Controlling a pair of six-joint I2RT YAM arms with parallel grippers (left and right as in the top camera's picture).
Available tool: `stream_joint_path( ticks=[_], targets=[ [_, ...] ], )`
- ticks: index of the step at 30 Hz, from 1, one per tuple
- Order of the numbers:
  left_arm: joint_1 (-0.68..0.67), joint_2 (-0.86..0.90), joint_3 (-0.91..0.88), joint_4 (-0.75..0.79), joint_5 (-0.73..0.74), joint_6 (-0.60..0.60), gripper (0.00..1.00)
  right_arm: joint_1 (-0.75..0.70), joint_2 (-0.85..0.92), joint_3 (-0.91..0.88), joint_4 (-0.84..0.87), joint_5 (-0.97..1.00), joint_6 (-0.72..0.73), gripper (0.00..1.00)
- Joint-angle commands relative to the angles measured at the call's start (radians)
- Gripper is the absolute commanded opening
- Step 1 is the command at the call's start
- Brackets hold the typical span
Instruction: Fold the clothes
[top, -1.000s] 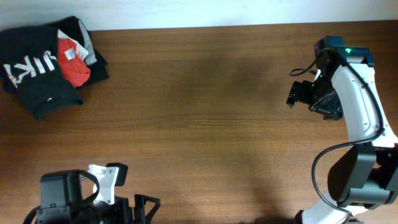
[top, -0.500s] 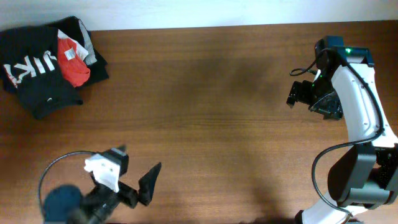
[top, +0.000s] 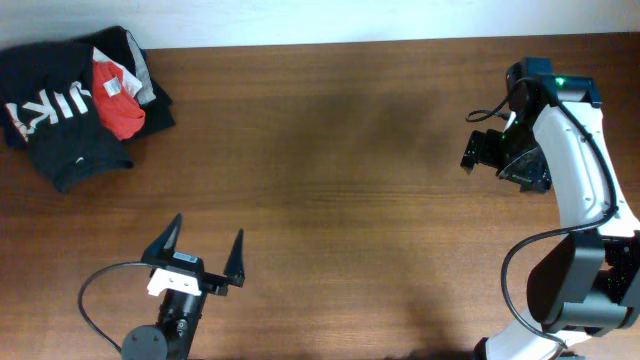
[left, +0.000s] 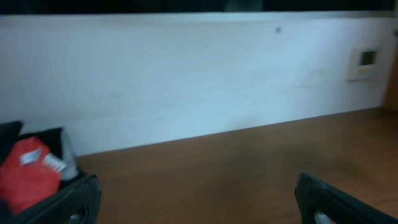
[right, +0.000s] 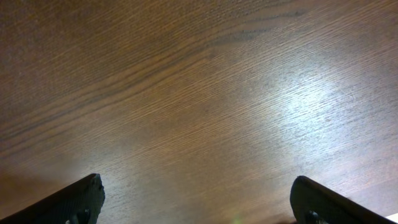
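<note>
While the left claw and right claw gape empty, the black T-shirt — lettering cropped — lies bunched.

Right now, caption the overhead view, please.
Left end effector and right end effector open, far from the bundled black T-shirt.

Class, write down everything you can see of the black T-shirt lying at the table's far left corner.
The black T-shirt is a crumpled heap of soft-looking dark fabric, bunched rather than laid flat. It lies at the far left corner of the wooden table and runs to the overhead picture's left edge. Bold white lettering shows on its upper face, partly lost in folds. A bunched red garment lies on top of it, and a grey piece pokes out beside that.
</note>
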Motion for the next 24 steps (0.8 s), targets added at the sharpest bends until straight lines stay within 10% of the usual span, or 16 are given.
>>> stream_joint_path(
  ticks=[1, 24],
  targets=[
    [0.018, -0.011, -0.075, 0.032, -0.088, 0.008, 0.99, -0.003, -0.014, 0.011, 0.0, 0.002, 0.009, 0.99],
    [0.036, -0.011, -0.078, -0.125, -0.082, 0.031, 0.99, 0.0, -0.05, 0.011, 0.0, 0.005, 0.008, 0.99]
  ],
)
